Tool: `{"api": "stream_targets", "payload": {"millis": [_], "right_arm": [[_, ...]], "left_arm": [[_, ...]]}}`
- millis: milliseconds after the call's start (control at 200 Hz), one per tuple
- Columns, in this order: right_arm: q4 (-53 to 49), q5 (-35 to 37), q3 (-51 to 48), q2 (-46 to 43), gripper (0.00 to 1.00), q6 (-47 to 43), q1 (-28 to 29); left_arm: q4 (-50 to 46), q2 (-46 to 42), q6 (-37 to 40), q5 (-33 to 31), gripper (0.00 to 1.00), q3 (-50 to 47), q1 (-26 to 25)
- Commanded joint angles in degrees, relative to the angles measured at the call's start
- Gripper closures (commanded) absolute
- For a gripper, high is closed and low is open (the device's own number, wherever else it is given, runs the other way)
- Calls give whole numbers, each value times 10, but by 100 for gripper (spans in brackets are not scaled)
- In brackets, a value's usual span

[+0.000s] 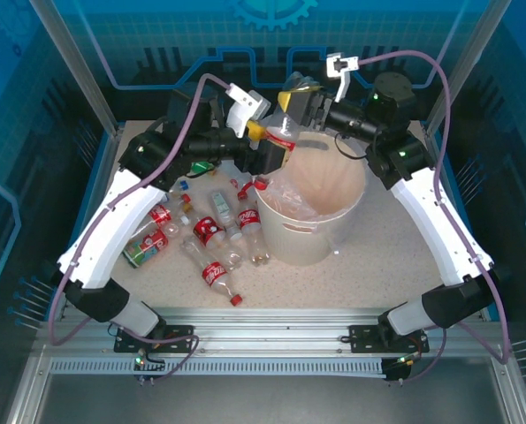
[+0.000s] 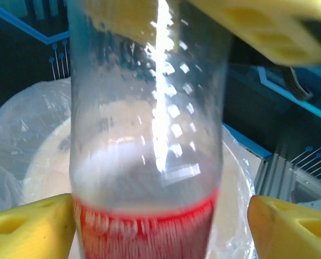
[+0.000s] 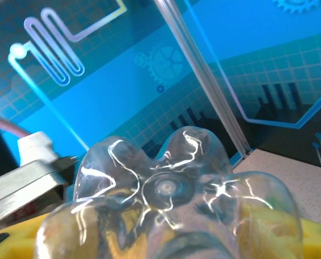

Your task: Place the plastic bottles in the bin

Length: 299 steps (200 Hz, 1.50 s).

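Holding a small clear plastic bottle with a red label (image 1: 283,134) up in the air, right above the far-left rim of the big round cream plastic bin (image 1: 311,256). Clamping it near its base end with the right gripper (image 1: 289,104), yellow fingers pressing in from both sides. Catching that up close from the right wrist: looking straight at the lobed clear base of the bottle (image 3: 165,189), bulging out between the yellow pads (image 3: 12,240) of the right gripper (image 3: 165,237).

Spreading wide on the left gripper (image 1: 271,146). Bracketing the bottle (image 2: 147,135) down at the red label in the left wrist view, with the yellow fingers (image 2: 25,226) of the left gripper (image 2: 160,226) standing apart: one just at the bottle's wall, the other off it with a clear gap. Peering past the bottle there into the cream bin (image 2: 47,167) below, with its clear plastic bag liner (image 2: 14,124) puffing over the rim.

Spotting more red-labelled clear bottles (image 1: 211,231) lying scattered on the speckled tabletop (image 1: 377,265) just left of the bin, and a green-labelled one (image 1: 141,252) right beside the left arm.
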Motion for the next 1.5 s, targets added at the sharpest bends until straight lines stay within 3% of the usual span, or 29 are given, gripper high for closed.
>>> {"api": "stream_targets", "payload": {"millis": [0,155,380,560,820,1401,1491], "right_arm": [[69,38,-9,-20,46,19,-26],[99,55,-16,-41,47,41,-69],[129,42,-52,-84,46,88,-155],[49,64,-75,-118,45,32,-194],[-11,81,-111,-134,44,-13,-201],[-15,67,-159,-130,43,-26,-182],[-32,69,-158,-128,43,-50,-169]], "left_arm": [[31,-48,-10,15,11,-18,6],[44,-84,-33,18,9,-56,24],[11,-93,-67,-19,20,-105,25],[-8,-87,-109,-47,26,-167,24],[-5,-75,-162,-79,31,-215,13],[-4,-61,-174,-90,94,-211,11],[7,-71,-185,-77,100,-212,11]]}}
